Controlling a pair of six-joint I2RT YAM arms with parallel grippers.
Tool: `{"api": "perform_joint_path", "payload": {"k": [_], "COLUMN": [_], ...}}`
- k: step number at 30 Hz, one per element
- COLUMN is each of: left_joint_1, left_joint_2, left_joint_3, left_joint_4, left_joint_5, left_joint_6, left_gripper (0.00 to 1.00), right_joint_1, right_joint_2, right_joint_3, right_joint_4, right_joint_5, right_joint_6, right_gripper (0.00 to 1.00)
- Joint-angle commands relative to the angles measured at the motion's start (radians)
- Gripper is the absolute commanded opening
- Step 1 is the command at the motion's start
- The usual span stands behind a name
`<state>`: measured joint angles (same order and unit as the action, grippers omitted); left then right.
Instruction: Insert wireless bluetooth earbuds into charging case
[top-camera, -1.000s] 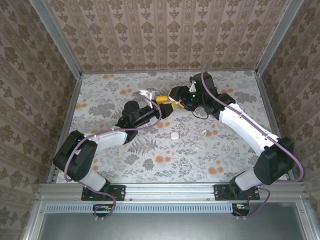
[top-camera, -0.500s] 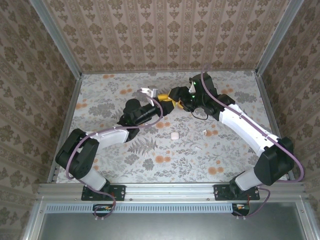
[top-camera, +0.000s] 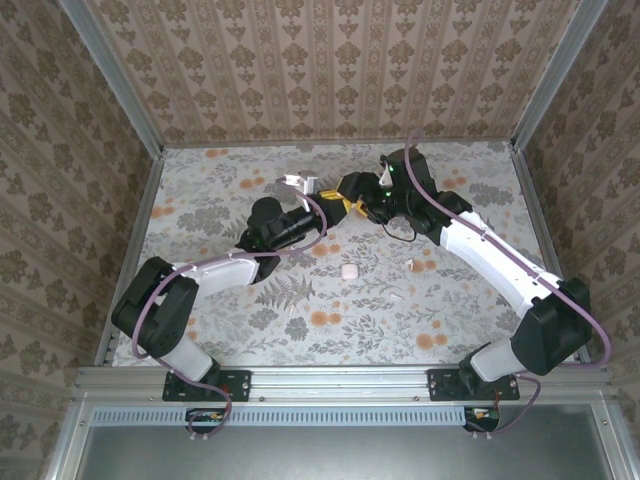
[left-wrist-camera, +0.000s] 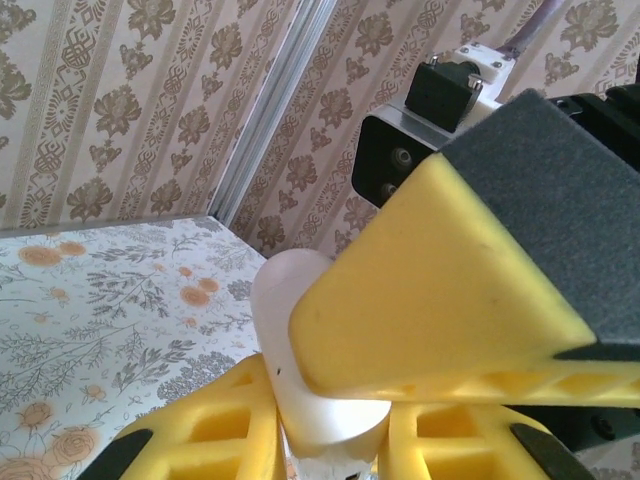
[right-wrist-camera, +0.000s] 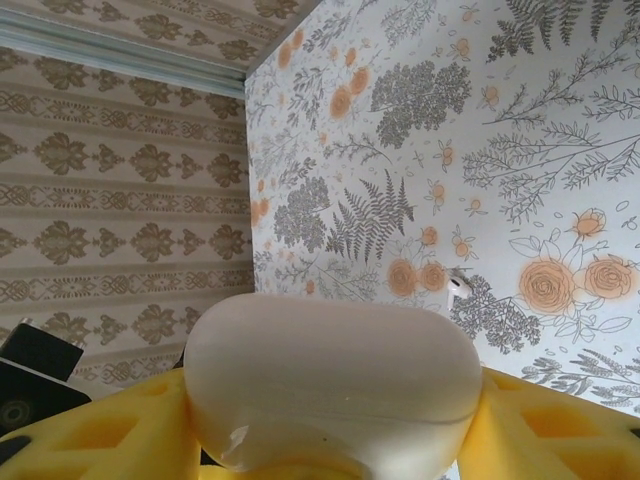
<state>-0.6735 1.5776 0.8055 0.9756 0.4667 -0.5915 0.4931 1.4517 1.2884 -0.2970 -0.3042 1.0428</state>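
Observation:
A white charging case (top-camera: 297, 182) is held in the air over the far middle of the table, and both grippers meet at it. My left gripper (top-camera: 316, 194) is shut on the case (left-wrist-camera: 283, 300), its yellow fingers (left-wrist-camera: 215, 425) on either side. The right gripper (top-camera: 345, 201) comes in from the right, and its yellow finger (left-wrist-camera: 440, 290) lies across the case. In the right wrist view the case (right-wrist-camera: 330, 370) sits between that gripper's (right-wrist-camera: 330, 440) fingers. Tiny white earbuds (top-camera: 409, 265) (top-camera: 396, 297) lie loose on the table; one earbud (right-wrist-camera: 459, 284) lies on the floral cloth below.
A second small white case (top-camera: 349, 270) lies closed on the floral table (top-camera: 220, 200) near the middle. Patterned walls with metal corner posts (top-camera: 150, 160) close in the table on three sides. Both arms cross the centre of the table.
The two grippers have closed in on each other at the far middle. The white case has stayed in about the same place, and less yellow finger shows between the grippers.

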Motion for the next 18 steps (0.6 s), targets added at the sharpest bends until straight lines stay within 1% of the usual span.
{"api": "perform_joint_path", "payload": {"k": [1,2,5,7,9,13,18], "left_joint_1": [0.02,0.026,0.058,0.081,0.097,0.109,0.104], "left_joint_2": [-0.018,-0.026,-0.059,-0.077,-0.09,-0.095,-0.081], "left_joint_3": [0.017,0.013,-0.007,-0.01,-0.001,0.048,0.111], "left_joint_4": [0.037,0.038,0.037,0.034,0.035,0.065,0.126], "left_joint_5": [0.001,0.001,0.012,0.028,0.052,0.102,0.138], "left_joint_6": [-0.054,-0.066,-0.113,-0.158,-0.201,-0.295,-0.417], "left_gripper": [0.05,0.05,0.03,0.02,0.02,0.01,0.0], "right_joint_1": [-0.01,-0.016,-0.055,-0.097,-0.135,-0.16,-0.157], "right_joint_2": [-0.053,-0.094,-0.154,-0.189,-0.206,-0.19,-0.156], "right_joint_3": [-0.008,-0.011,-0.039,-0.085,-0.132,-0.172,-0.179], "right_joint_4": [0.039,0.048,0.101,0.182,0.294,0.495,0.664], "right_joint_5": [-0.031,-0.027,-0.037,-0.09,-0.162,-0.285,-0.356], "right_joint_6": [-0.054,-0.069,-0.114,-0.107,-0.066,0.007,0.079], "right_gripper": [0.67,0.69,0.7,0.69,0.67,0.62,0.64]}}
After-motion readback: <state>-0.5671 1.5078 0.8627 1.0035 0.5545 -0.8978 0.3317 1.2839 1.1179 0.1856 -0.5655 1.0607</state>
